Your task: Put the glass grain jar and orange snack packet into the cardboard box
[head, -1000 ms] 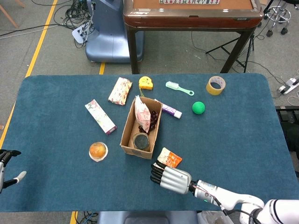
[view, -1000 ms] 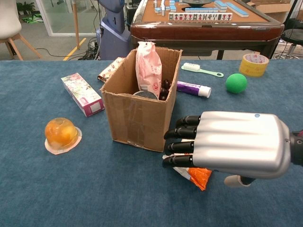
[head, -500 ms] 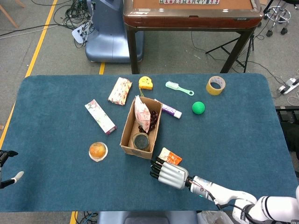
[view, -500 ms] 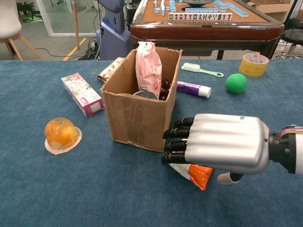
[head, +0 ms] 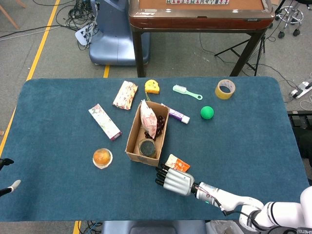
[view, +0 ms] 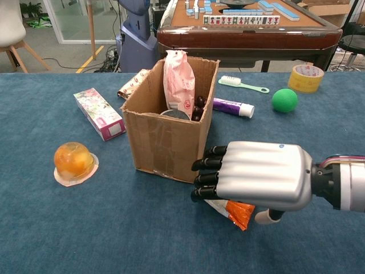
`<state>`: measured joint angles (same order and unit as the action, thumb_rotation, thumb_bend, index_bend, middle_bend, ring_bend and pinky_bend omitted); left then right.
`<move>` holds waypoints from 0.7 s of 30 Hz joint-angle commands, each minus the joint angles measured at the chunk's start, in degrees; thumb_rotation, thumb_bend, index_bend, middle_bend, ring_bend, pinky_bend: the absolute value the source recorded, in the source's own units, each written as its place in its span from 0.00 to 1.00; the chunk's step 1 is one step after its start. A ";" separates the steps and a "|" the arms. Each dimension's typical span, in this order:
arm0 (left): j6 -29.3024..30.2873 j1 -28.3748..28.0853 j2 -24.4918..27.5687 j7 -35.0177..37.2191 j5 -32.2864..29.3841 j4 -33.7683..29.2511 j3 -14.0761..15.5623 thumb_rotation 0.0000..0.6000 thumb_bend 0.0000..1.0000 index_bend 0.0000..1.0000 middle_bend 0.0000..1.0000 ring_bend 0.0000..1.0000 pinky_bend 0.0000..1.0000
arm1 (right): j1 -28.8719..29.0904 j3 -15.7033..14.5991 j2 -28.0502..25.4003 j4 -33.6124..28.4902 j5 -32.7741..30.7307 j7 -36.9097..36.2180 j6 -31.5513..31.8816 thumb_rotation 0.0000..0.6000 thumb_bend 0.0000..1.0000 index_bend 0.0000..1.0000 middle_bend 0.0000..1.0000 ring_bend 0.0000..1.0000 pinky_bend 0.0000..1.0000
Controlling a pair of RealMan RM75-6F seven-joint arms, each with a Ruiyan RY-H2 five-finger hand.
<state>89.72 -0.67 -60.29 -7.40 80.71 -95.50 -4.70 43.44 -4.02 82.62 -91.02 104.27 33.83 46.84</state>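
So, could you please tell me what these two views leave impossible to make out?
- Right hand on the orange snack packet: chest view, the hand's back covers the contact; grip unclear.
- Glass grain jar in the cardboard box: chest view, the box wall hides all but its top.
- Left hand: head view, cut off by the left edge; pose unreadable.
- Packet print: too small in both views.

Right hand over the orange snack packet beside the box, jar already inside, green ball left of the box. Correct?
Not quite: the green ball lies right of the cardboard box, as the head view shows. The right hand is over the orange snack packet, and the jar is inside.
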 commanded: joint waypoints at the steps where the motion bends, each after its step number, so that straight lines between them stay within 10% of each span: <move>1: -0.07 0.07 0.20 -0.29 -0.33 -0.23 -0.07 1.00 0.09 0.39 0.41 0.28 0.39 | 0.28 -0.02 0.49 0.54 -0.19 -0.23 -0.26 1.00 0.00 0.24 0.25 0.10 0.19; 21: -0.65 0.20 0.94 -0.98 -1.80 -0.76 -0.28 1.00 0.09 0.39 0.41 0.28 0.39 | 1.44 0.21 2.37 2.52 -3.33 0.27 -2.44 1.00 0.00 0.30 0.36 0.18 0.19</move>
<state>89.07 -0.47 -59.36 -8.38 78.91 -96.27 -4.99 44.87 -3.80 84.98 -88.51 100.95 34.08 44.42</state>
